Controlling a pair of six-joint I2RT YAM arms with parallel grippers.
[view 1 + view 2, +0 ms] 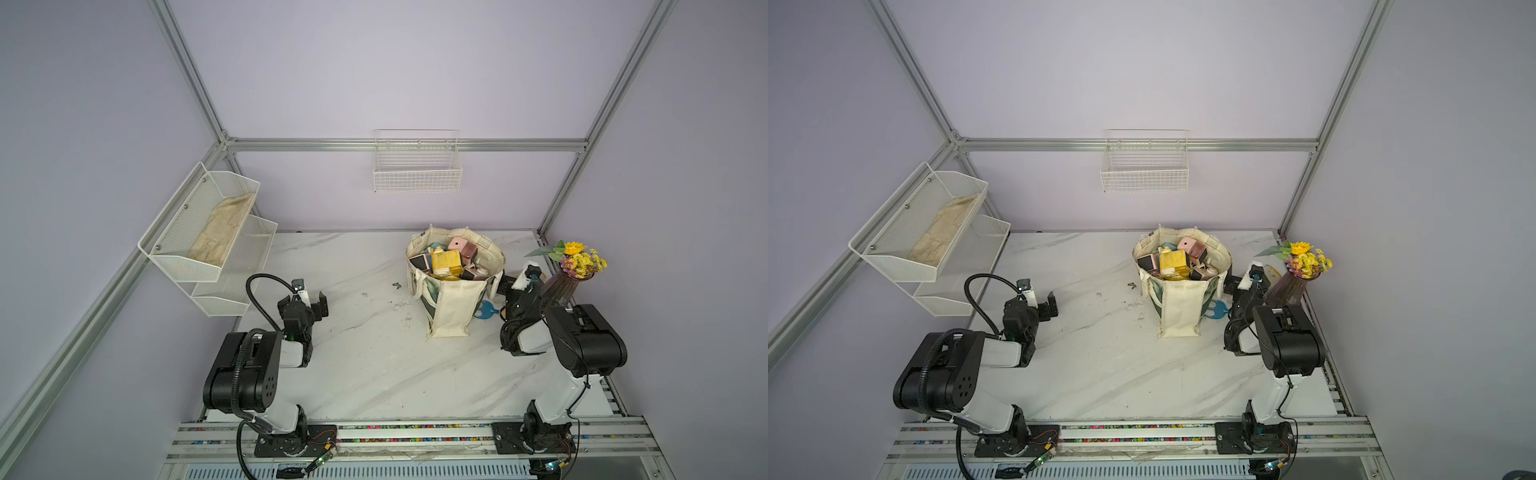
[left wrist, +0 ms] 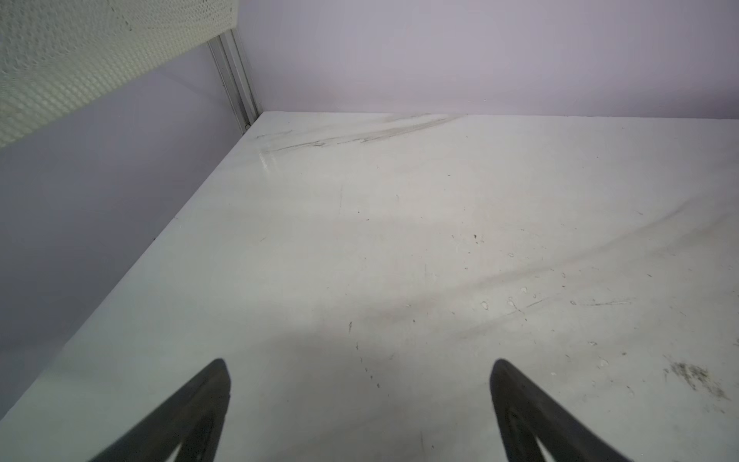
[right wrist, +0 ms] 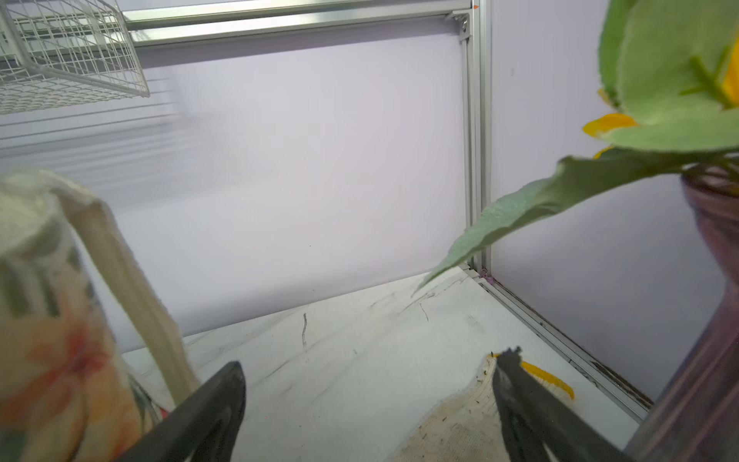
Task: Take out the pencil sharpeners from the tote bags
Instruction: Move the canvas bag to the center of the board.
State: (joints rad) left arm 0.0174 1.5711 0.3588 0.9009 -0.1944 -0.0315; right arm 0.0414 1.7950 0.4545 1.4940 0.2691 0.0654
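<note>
A: Where do the pencil sharpeners point(image 1: 446, 259) lie?

B: Heaped inside the tote bag point(image 1: 451, 305), which stands upright on the bench point(image 1: 365, 374), mouth open upward; a yellow one tops the pile, a pink one sits behind it.

A: Which arm is nearer the bag?

B: The right gripper point(image 1: 505, 284). It is raised, just beside the bag's wall, between the bag and the vase of flowers point(image 1: 567, 274). The left gripper point(image 1: 309, 297) is well apart from the bag, over bare bench.

A: State of the jaws?

B: Both pairs are spread wide and empty, as both wrist views show.

A: The governing relation?

B: The sharpeners lie above and beside the right jaws, so reaching them probably requires rising over the bag's rim.
</note>
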